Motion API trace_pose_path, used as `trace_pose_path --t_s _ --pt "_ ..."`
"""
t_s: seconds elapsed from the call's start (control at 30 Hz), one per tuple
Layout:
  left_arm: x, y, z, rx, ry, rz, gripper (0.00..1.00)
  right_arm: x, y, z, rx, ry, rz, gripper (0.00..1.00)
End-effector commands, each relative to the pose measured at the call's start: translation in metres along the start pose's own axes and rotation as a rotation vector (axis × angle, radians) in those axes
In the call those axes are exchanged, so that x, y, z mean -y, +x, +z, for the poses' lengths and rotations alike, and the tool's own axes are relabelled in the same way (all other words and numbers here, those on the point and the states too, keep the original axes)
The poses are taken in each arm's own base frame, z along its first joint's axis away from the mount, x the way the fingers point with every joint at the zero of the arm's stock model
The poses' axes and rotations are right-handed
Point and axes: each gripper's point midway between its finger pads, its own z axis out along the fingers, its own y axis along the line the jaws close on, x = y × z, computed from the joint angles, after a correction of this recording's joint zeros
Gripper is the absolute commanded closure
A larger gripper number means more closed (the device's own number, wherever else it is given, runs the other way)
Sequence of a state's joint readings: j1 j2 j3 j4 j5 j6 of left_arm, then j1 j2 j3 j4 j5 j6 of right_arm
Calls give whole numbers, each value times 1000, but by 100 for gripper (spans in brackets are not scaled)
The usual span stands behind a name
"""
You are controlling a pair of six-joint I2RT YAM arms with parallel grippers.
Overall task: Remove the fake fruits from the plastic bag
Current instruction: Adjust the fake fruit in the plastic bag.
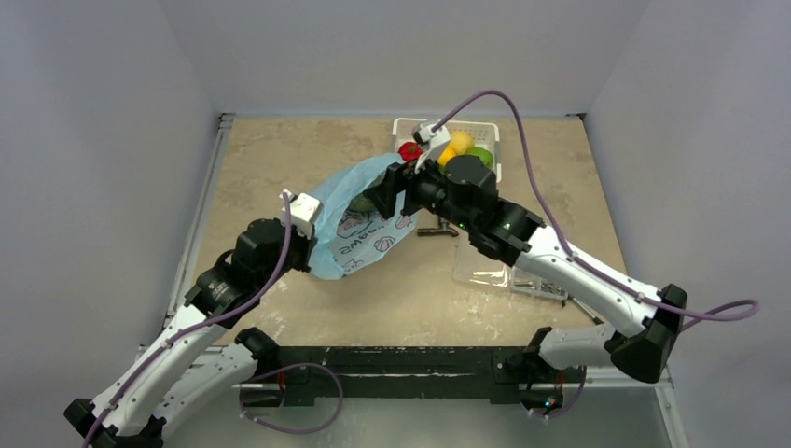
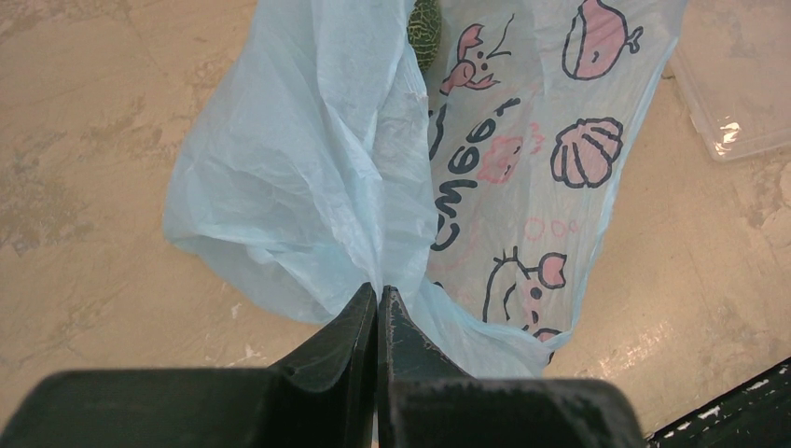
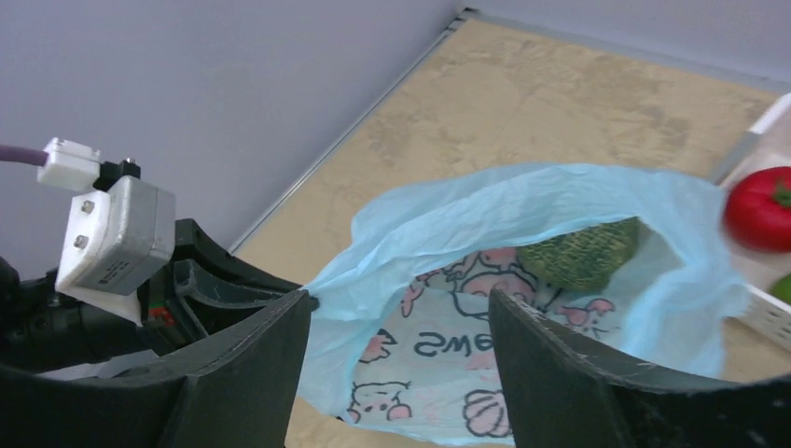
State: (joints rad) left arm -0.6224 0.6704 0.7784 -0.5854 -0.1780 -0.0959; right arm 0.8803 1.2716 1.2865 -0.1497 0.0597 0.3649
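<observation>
Slippage threatens: the left gripper (image 2: 378, 291) clamps only thin film of the plastic bag (image 2: 308, 168) on the table (image 2: 93, 140), and the right gripper (image 3: 399, 303) (wide open) hovers before the bumpy green ball (image 3: 578, 252) just inside.

Soft, even light from above leaves only faint shadows on the desk (image 1: 280, 168) and shines through the thin bag (image 2: 308, 168). Glare spots the clear plastic (image 2: 732, 131) in the left wrist view. In the right wrist view the tomato (image 3: 760, 210) looks smeared, the right claw (image 3: 399, 301) dark and soft.
</observation>
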Motion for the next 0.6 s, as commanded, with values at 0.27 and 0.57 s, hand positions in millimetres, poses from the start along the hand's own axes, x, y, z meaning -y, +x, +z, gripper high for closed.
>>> trace_pose_path --t_s 0.27,0.57 --pt "-11 -41 -31 211 -40 -57 100 19 88 93 -129 118 93 67" --pt "3 -38 -26 178 33 -45 100 75 95 140 -38 391 136 58"
